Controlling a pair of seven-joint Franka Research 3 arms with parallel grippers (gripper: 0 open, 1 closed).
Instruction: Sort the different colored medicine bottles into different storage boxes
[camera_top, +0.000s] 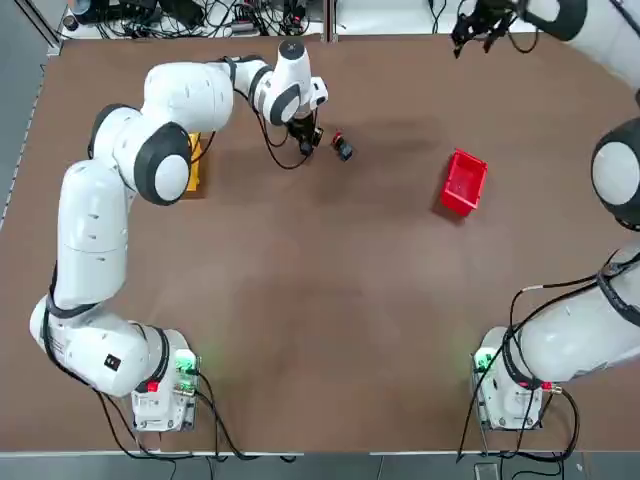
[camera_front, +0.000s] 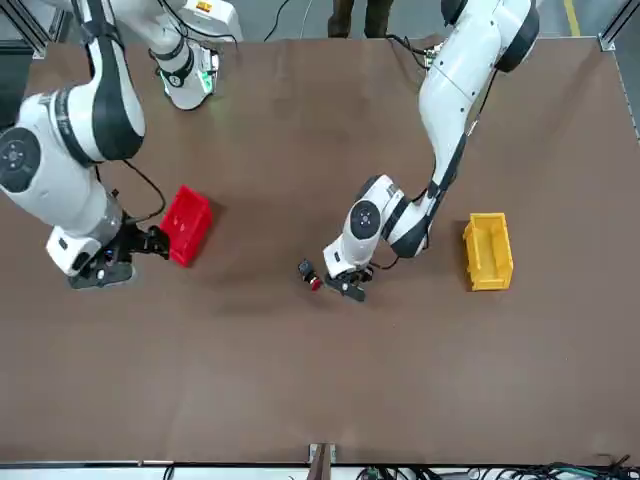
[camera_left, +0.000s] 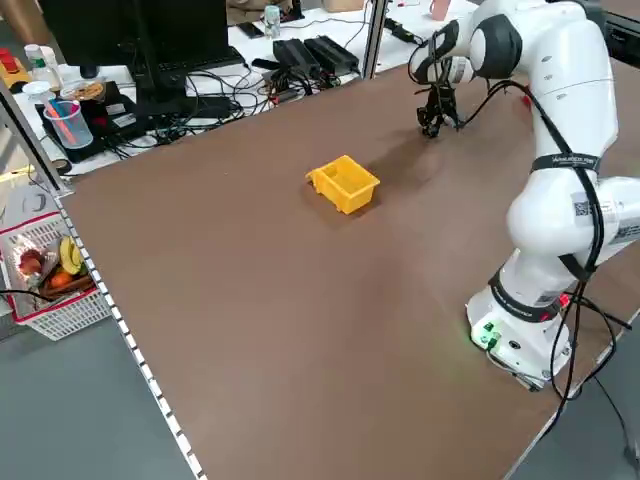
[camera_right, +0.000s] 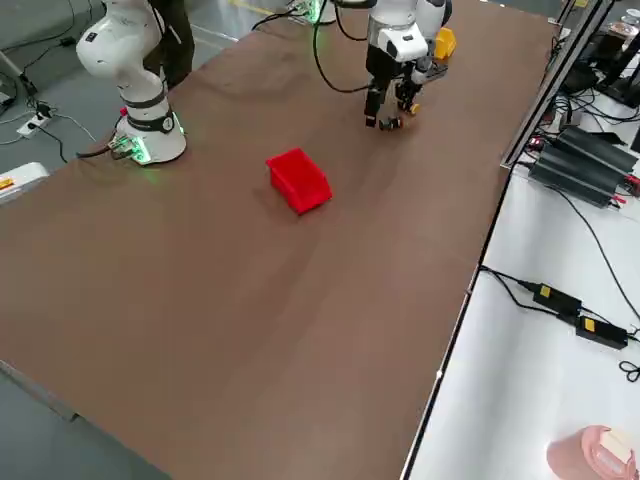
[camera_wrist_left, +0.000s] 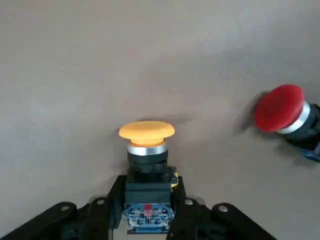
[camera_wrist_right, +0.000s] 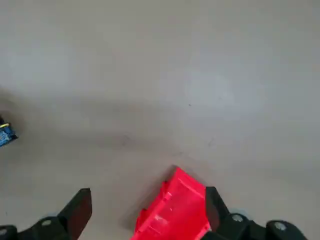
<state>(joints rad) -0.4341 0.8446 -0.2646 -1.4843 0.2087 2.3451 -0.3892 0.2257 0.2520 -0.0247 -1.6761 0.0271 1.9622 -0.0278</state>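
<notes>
We are gripping the orange-capped bottle (camera_wrist_left: 146, 155) in our left gripper (camera_wrist_left: 147, 212), fingers closed on its dark body, beside the red-capped bottle (camera_wrist_left: 287, 116) lying on the table. Next comes carrying it to the yellow bin (camera_front: 488, 251). Our right gripper (camera_wrist_right: 145, 210) is hanging wide open above the red bin (camera_top: 463, 182).

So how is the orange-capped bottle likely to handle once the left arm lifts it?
The orange-capped bottle looks rigid and probably light. The left end effector has its fingers against the squarish dark base, so the hold should be fairly secure. Its wide mushroom cap makes it top-heavy, so it may tip when released. The red-capped bottle already lies on its side nearby.
</notes>
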